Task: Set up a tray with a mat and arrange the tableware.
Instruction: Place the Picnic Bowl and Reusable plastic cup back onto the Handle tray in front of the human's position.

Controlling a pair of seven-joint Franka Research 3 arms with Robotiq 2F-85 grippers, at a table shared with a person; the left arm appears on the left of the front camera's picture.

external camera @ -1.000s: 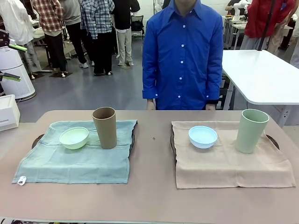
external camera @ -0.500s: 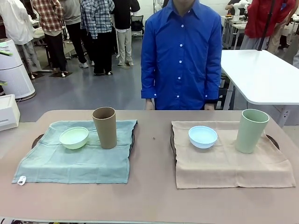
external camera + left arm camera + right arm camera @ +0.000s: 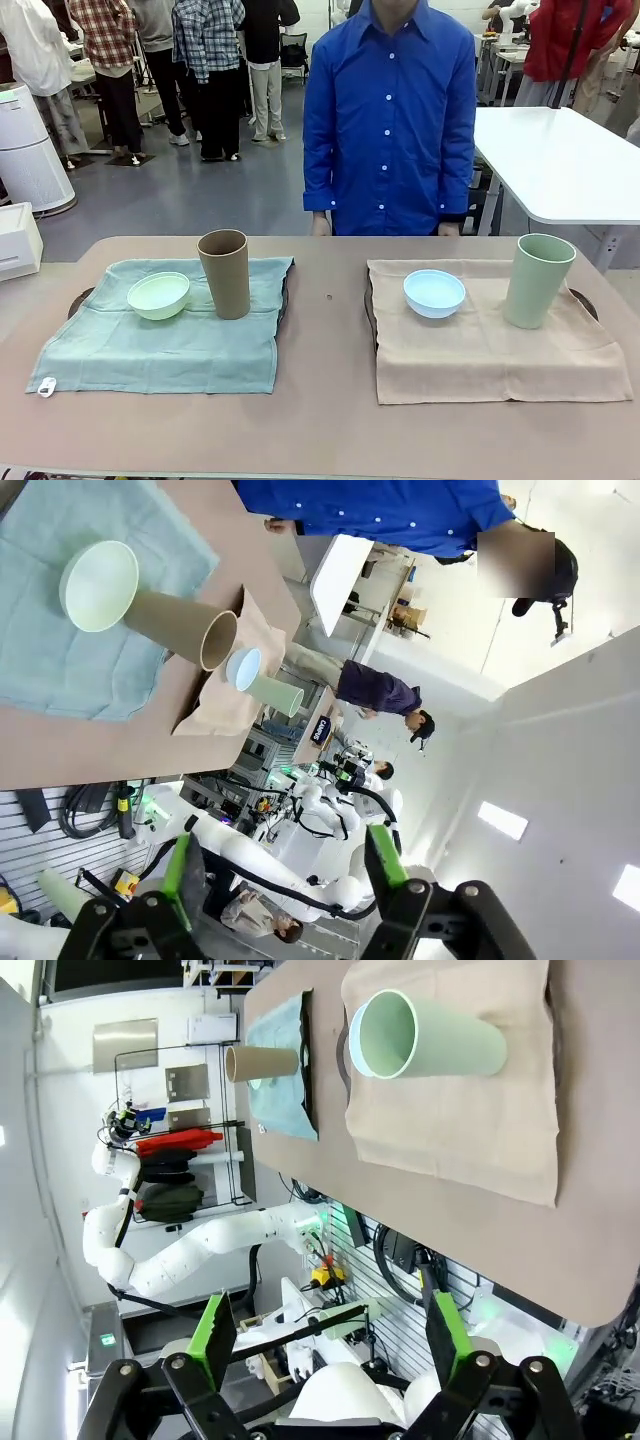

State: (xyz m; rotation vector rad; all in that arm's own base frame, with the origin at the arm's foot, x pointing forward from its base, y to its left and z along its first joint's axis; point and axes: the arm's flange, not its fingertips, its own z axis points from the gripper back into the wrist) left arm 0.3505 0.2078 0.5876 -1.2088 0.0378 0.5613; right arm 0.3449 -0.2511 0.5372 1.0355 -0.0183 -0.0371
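Two mats lie before us, each draped over a dark tray. On the teal mat (image 3: 165, 335) at left we have the pale green bowl (image 3: 158, 295) just beside the upright brown cup (image 3: 224, 272). On the beige mat (image 3: 490, 335) at right sit the light blue bowl (image 3: 434, 293) and, apart from it, the pale green cup (image 3: 538, 280). Our left gripper (image 3: 283, 865) and right gripper (image 3: 325, 1332) both hang wide, holding nothing, off the table (image 3: 325, 420). A person in a blue shirt (image 3: 390, 115) stands at the far side.

The table holds two bowls, pale green (image 3: 158, 295) and light blue (image 3: 434, 293), two cups, brown (image 3: 224, 273) and pale green (image 3: 538, 280), and two mats, teal (image 3: 160, 340) and beige (image 3: 490, 350).
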